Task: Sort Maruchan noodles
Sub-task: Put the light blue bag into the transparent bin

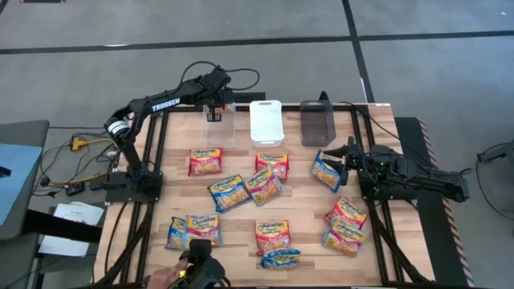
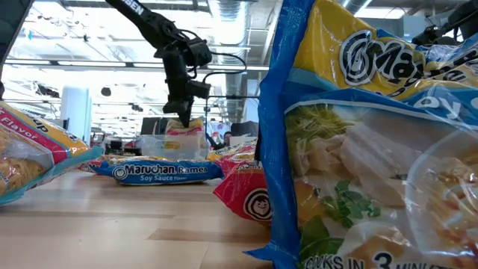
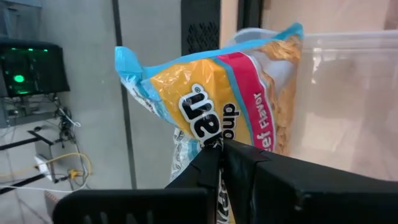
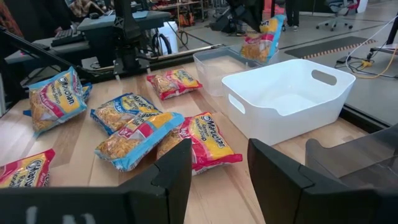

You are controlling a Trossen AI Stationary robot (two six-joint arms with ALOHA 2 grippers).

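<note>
one noodle packet [image 3: 217,93] hangs pinched in left gripper [image 1: 214,115] over clear bin [image 1: 218,128], prob for dropping in. right gripper [image 4: 217,165], fingers apart & empty, waits nr table's right edge; other packets [image 1: 241,189] lie on tabletop [image 1: 305,213].

"Maruchan Ramen Soy Sauce Flavor" on blue packet [image 2: 160,171]; "TROSSEN" on left arm [image 1: 165,103]

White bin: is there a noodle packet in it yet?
No, in the right wrist view the white bin shows only its bare inside, and the noodle packets lie on the table beside it.
</note>
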